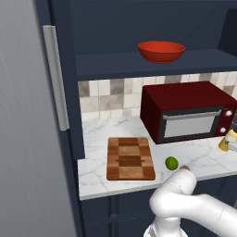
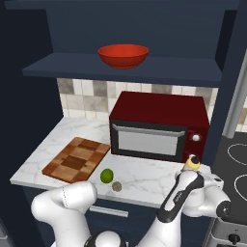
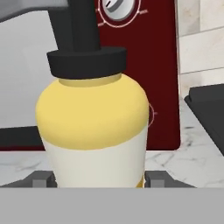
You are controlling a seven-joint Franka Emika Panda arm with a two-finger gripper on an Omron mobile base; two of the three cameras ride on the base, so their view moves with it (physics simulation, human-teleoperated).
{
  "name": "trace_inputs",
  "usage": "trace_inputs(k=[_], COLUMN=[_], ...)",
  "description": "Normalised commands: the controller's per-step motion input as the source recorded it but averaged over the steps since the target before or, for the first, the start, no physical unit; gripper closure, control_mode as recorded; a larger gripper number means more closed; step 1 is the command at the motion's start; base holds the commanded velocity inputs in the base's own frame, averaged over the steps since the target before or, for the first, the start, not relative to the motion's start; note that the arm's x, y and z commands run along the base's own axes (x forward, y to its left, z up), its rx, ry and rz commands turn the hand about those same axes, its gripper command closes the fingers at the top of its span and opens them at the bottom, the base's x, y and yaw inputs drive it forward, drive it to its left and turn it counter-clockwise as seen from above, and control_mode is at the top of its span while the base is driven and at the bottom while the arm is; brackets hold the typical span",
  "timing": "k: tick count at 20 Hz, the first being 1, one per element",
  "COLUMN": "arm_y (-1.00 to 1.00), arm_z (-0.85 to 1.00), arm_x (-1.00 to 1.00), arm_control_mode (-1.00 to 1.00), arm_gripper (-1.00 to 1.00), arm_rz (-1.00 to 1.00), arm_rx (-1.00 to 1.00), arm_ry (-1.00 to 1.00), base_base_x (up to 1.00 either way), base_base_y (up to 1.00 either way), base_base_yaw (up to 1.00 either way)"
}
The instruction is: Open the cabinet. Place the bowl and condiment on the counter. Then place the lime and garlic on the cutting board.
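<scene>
The yellow condiment bottle [image 3: 94, 118] with its dark cap stands between my fingertips, and my gripper [image 3: 100, 179] is shut on its lower sides. It sits at the right end of the counter [image 2: 144, 179], beside the microwave, as condiment [image 2: 193, 164] and condiment [image 1: 226, 141]. The red bowl [image 1: 161, 51] rests on the shelf of the open cabinet [image 1: 152, 65]. On the marble lie the lime [image 2: 106, 175] and, right of it, the garlic [image 2: 116, 185]. The cutting board [image 2: 76, 159] lies to their left with nothing on it.
A dark red microwave [image 2: 159, 128] takes up the back of the counter right of the board. The open cabinet door with its silver handle [image 1: 55, 76] stands at the left. A black stove top [image 2: 236, 169] borders the counter's right end.
</scene>
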Motion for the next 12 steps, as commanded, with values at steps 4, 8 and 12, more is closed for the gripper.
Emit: trace_inputs(k=[4, 8, 12], arm_y=[-0.06, -0.05, -0.03], arm_z=[-0.17, -0.08, -0.04], arm_x=[0.0, 0.0, -0.06], arm_control_mode=[-1.0, -1.0, -1.0], arm_gripper=[-1.0, -1.0, -1.0], arm_rz=[0.0, 0.0, 0.0], arm_rx=[0.0, 0.0, 0.0], arm_ry=[0.0, 0.0, 0.0], base_base_x=[0.0, 0.0, 0.0], base_base_y=[0.0, 0.0, 0.0], base_base_yaw=[0.0, 0.0, 0.0])
